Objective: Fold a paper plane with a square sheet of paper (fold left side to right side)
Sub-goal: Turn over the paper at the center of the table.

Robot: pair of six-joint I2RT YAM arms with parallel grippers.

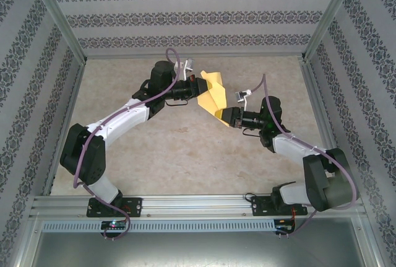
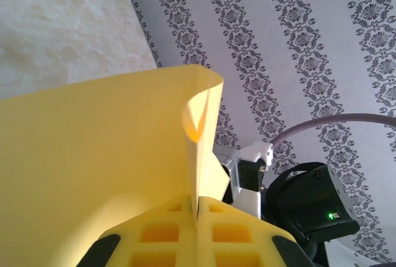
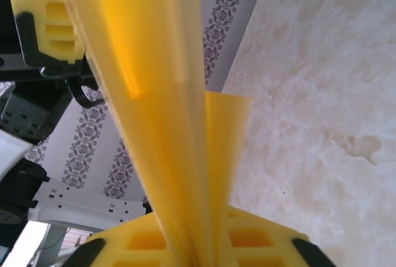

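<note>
The yellow sheet of paper [image 1: 212, 92], folded and creased, hangs in the air above the middle of the table between both arms. My left gripper [image 1: 197, 87] is shut on its left edge; in the left wrist view the paper [image 2: 93, 155] rises from between the closed yellow pads [image 2: 167, 233] and curls at the top. My right gripper [image 1: 225, 116] is closing on the lower right corner; in the right wrist view several paper layers [image 3: 167, 124] run up from between the slightly open jaws.
The beige table top [image 1: 185, 149] lies below the paper. Patterned walls [image 1: 198, 13] and metal frame posts enclose the space. A rail [image 1: 198, 205] with both arm bases runs along the near edge.
</note>
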